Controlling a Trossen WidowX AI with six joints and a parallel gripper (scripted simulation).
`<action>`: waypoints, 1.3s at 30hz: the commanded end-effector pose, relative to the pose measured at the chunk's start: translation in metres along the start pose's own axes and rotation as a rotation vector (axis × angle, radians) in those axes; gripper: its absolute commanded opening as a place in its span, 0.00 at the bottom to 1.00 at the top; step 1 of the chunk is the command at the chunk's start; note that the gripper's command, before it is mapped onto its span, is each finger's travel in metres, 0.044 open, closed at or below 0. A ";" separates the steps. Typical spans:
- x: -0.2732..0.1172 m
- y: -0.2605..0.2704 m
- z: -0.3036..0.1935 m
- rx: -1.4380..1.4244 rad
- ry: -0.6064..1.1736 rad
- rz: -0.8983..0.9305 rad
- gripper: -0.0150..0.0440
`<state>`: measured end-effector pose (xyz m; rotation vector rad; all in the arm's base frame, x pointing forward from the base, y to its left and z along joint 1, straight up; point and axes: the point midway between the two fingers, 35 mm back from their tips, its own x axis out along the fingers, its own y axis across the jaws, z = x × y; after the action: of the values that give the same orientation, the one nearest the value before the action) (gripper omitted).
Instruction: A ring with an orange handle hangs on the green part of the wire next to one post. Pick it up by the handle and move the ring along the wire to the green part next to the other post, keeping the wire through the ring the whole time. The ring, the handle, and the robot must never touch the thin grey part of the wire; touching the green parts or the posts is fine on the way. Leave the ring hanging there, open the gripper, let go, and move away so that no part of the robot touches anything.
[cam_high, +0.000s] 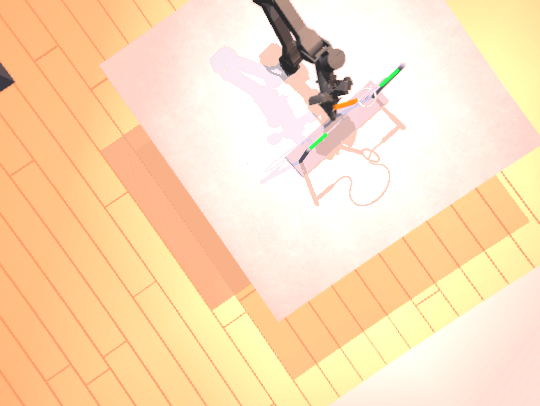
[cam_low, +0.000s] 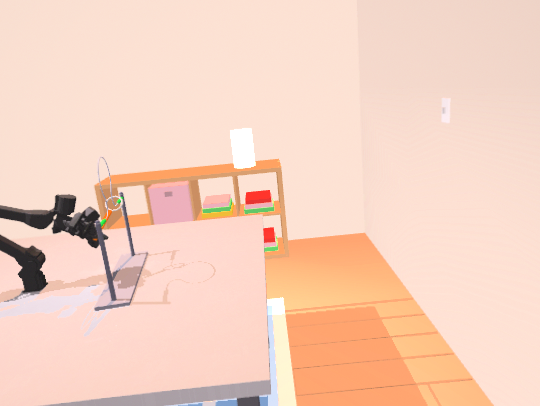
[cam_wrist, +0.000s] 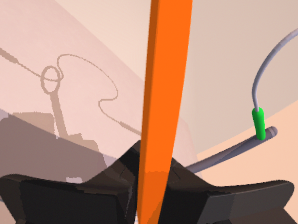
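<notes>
Gripper (cam_high: 333, 111) (cam_low: 98, 240) (cam_wrist: 145, 145) closed on the handle (cam_high: 346, 105) (cam_low: 106, 218) (cam_wrist: 167, 90). Ring (cam_high: 359, 103) (cam_low: 108, 206) up by the far post (cam_high: 402, 65) (cam_low: 127, 225), just beside its green part (cam_high: 390, 78) (cam_low: 119, 201). Pick-up done; whether the ring was setting out or arriving, could not tell. Hanging, release and withdrawal remained.

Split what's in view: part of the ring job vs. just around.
Job:
- ring
- orange handle, in the fingers
- wire with green ends
- two posts

Just around:
- lamp
- pink box
- shelf unit
- wall switch
</notes>
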<state>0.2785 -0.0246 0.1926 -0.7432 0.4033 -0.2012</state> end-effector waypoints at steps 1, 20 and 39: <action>0.004 0.018 -0.001 0.082 -0.026 0.054 0.00; -0.014 0.082 0.016 0.445 0.010 0.257 0.00; -0.031 0.114 0.037 0.610 0.030 0.347 0.00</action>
<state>0.2704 0.0856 0.1444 -0.0840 0.4659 -0.0023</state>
